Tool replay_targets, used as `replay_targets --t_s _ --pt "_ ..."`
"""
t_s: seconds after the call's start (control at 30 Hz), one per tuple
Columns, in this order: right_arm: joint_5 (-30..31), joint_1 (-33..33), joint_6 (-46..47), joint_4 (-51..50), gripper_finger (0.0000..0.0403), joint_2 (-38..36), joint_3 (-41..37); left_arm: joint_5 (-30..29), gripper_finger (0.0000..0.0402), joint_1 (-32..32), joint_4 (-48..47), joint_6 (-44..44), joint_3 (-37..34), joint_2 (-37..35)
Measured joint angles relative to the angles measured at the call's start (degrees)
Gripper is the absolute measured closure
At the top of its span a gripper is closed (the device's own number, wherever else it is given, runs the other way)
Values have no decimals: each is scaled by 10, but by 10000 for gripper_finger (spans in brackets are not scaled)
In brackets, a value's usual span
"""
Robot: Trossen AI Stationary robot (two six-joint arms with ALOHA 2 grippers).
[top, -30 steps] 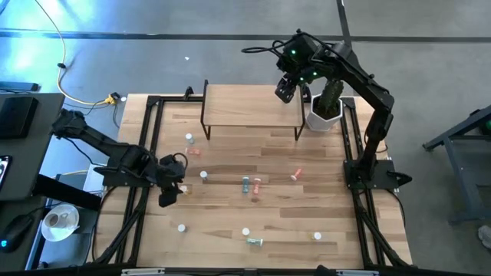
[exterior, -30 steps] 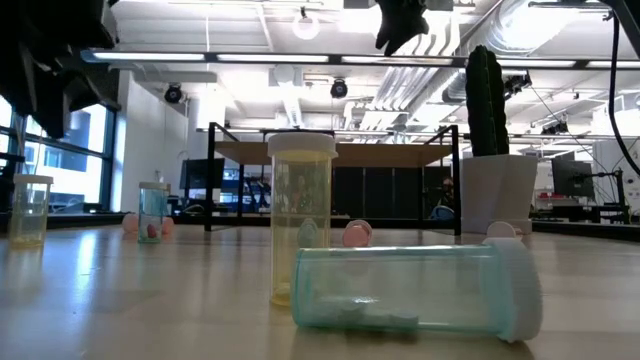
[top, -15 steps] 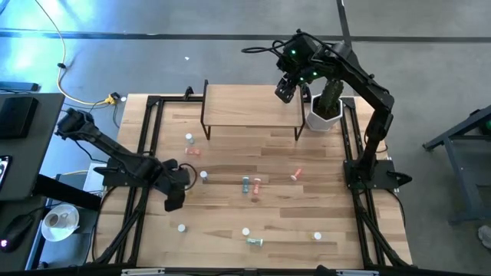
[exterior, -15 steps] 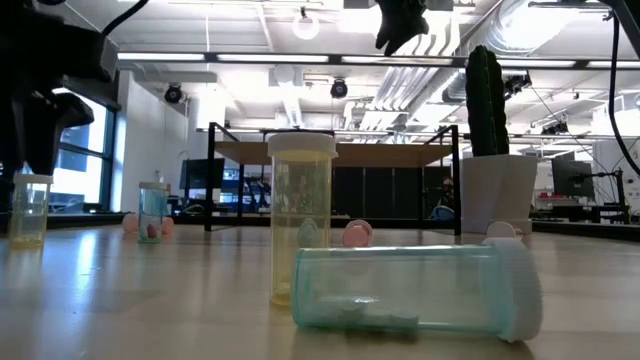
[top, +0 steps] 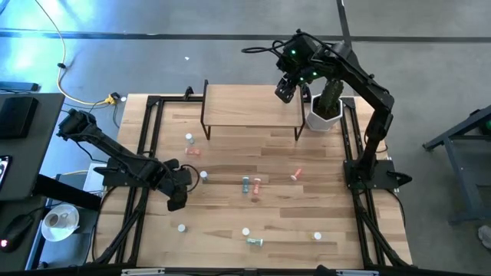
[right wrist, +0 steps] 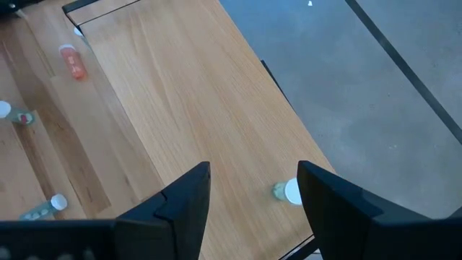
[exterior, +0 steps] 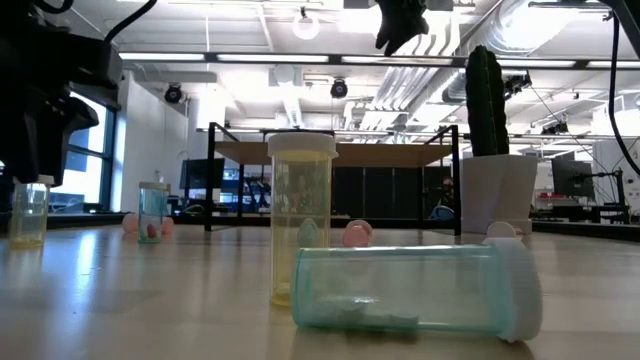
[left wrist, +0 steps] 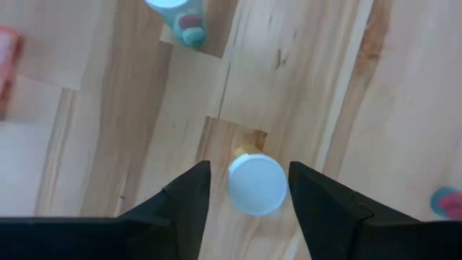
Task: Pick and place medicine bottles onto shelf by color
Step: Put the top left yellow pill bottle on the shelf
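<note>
The left gripper (left wrist: 247, 189) has come down over a small yellow bottle (left wrist: 256, 183) standing upright near the left edge of the table (top: 307, 161), and its two dark fingers now sit on either side of the white cap, apart from it, with narrow gaps showing. The jaws look partly open and narrowing, and nothing is held yet. This probably means a grasp is about to be made, the first step in carrying this bottle to the shelf (top: 253, 106). Compared with a second ago, the left gripper has turned a little and lowered, and its jaws have drawn in. The right gripper (top: 285, 91) has not moved: it hangs open and empty above the shelf's right end, beside the cactus pot (top: 325, 115). Other bottles lie scattered across the table.
</note>
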Motion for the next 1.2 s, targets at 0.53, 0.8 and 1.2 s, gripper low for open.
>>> replay_targets --t_s 0.53,0.8,1.2 --pt "0 0 0 0 203 0 0 13 292 0 4 9 0 0" --pt "0 0 0 0 203 0 0 14 293 1 23 20 4 -2" --pt "0 0 0 0 203 0 0 4 290 70 13 163 112 -16"
